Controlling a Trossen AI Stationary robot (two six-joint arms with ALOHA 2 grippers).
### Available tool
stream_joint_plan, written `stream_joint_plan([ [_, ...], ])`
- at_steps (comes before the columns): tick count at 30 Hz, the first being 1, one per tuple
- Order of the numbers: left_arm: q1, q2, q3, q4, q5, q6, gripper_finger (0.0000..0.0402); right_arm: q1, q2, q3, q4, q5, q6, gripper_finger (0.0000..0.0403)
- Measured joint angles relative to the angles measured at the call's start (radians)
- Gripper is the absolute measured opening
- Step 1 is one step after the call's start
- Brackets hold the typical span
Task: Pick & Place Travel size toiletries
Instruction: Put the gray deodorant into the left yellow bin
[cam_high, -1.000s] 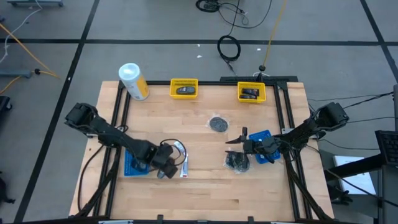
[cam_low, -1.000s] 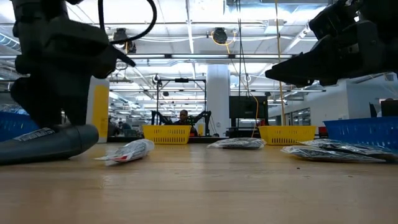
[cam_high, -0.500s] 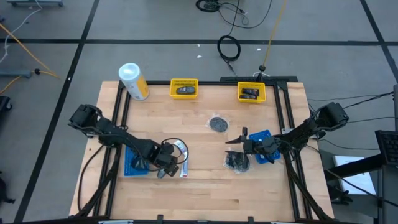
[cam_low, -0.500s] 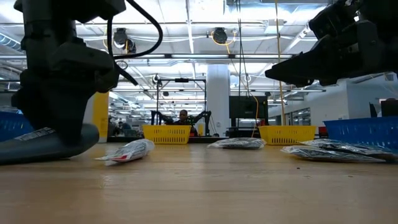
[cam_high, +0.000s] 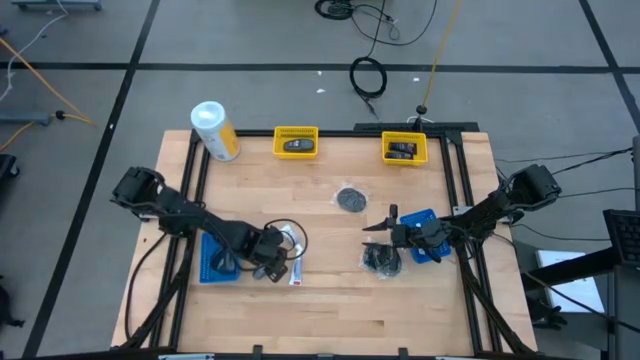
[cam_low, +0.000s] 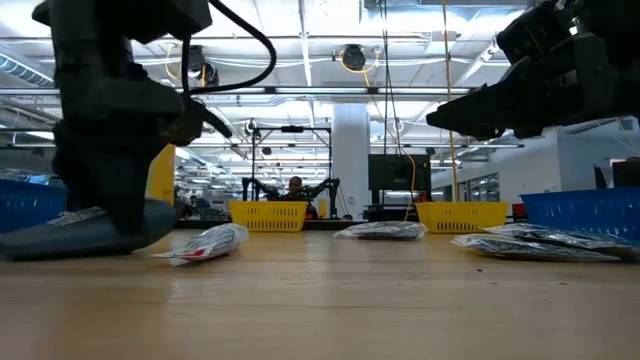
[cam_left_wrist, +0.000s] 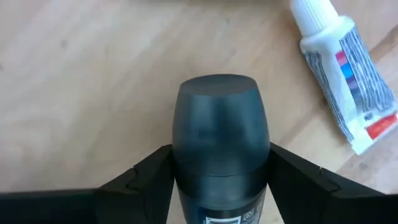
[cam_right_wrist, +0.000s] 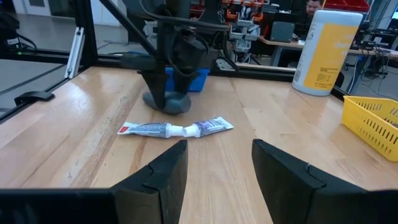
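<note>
The left gripper (cam_high: 270, 264) sits low on the bench (cam_high: 330, 300), its fingers (cam_left_wrist: 146, 177) pressed against both sides of a dark grey bottle (cam_left_wrist: 221, 140) that lies on the wood beside the blue tray (cam_high: 215, 262). Just beside the bottle's cap lie two white mini tubes (cam_right_wrist: 176, 129), end to end and clear of the gripper. The right gripper (cam_high: 390, 228) hangs above the bench near the other blue tray (cam_high: 422, 222), fingers (cam_right_wrist: 158, 177) apart and holding nothing. Below it rests a dark wrapped packet (cam_high: 381, 260), and farther back a round dark disc (cam_high: 351, 199) in clear wrap. Along the far edge stand two yellow trays (cam_high: 296, 141), each holding dark items, and a white-and-yellow canister (cam_high: 215, 131) at the left corner.
</note>
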Motion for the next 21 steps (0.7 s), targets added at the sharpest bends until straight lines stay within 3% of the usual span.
stream_joint_plan([
  [6,0.072,-0.011,-0.001,-0.002,-0.072,0.219,0.0213,0.0,0.0,0.0,0.004,0.0,0.0,0.0171],
  [11,0.172,-0.011,0.057,-0.003,-0.251,0.497,0.0193,0.0,0.0,0.0,0.004,0.0,-0.002,0.0171],
  [17,0.319,-0.012,0.124,0.1,-0.498,0.907,0.0239,0.0,0.0,0.0,0.005,0.0,-0.002,0.0171],
  [21,0.444,-0.013,0.133,0.287,-0.625,1.249,0.0257,0.0,0.0,0.0,0.004,0.0,-0.001,0.0171],
])
